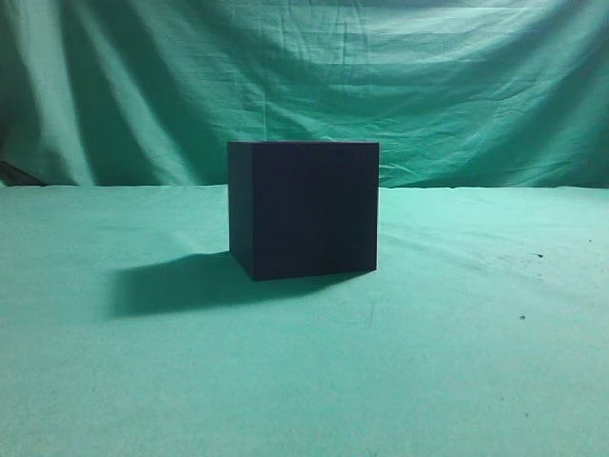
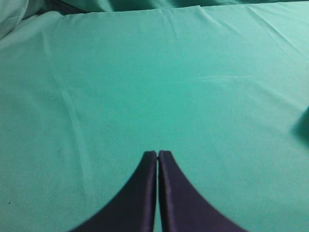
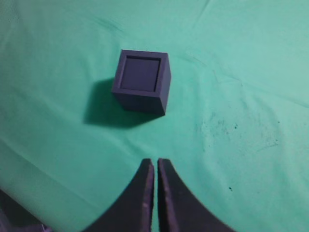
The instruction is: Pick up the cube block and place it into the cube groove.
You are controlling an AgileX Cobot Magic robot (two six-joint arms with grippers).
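Observation:
The cube groove is a large dark navy box standing on the green cloth at the middle of the exterior view. In the right wrist view I see it from above. Its opening is filled by a flat, lighter purple square just below the rim, which looks like the top of the cube block. No separate block shows anywhere. My right gripper is shut and empty, nearer the camera than the box and well apart from it. My left gripper is shut and empty over bare cloth. Neither gripper shows in the exterior view.
Green cloth covers the table and hangs as a backdrop. The box casts a shadow to its left. Small dark specks mark the cloth to the right. A dark blur sits at the right edge of the left wrist view.

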